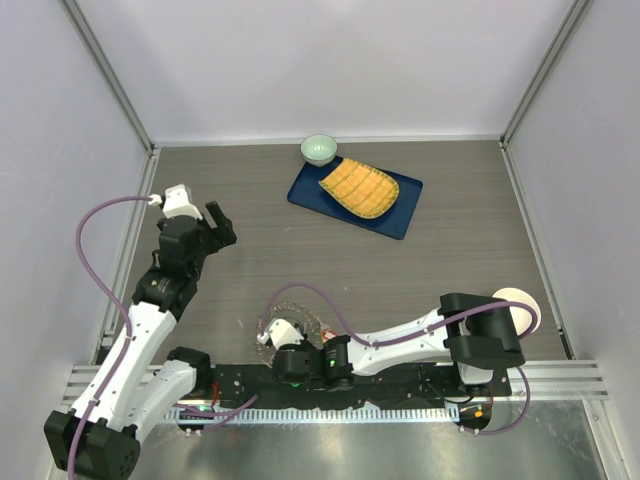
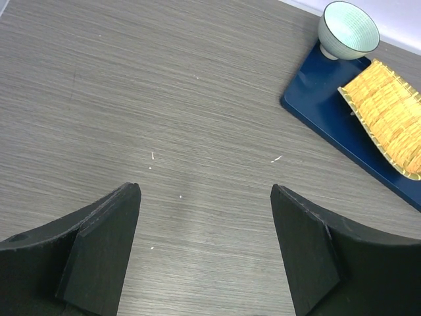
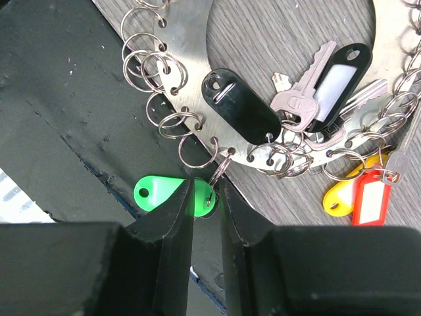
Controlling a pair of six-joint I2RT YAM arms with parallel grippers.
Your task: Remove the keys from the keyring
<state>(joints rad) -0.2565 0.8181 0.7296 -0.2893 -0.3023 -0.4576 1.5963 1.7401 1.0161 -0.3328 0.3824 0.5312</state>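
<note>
1. Right claw (image 3: 207, 192): jaws drawn narrow astride the tip of the green tag (image 3: 156, 192), beside its small split ring (image 3: 220, 170). Whether they actually pinch it cannot be told. This placement probably serves to work that ring free.
2. Keyring (image 3: 191, 72): lies flat at the near edge of the table (image 3: 283, 39), partly over the dark base plate (image 3: 66, 131). The keys (image 3: 299, 99) fan inward.
3. Left claw (image 2: 205, 197): released, jaws wide, hanging over the table well apart from the keyring, seemingly in reserve.
</note>
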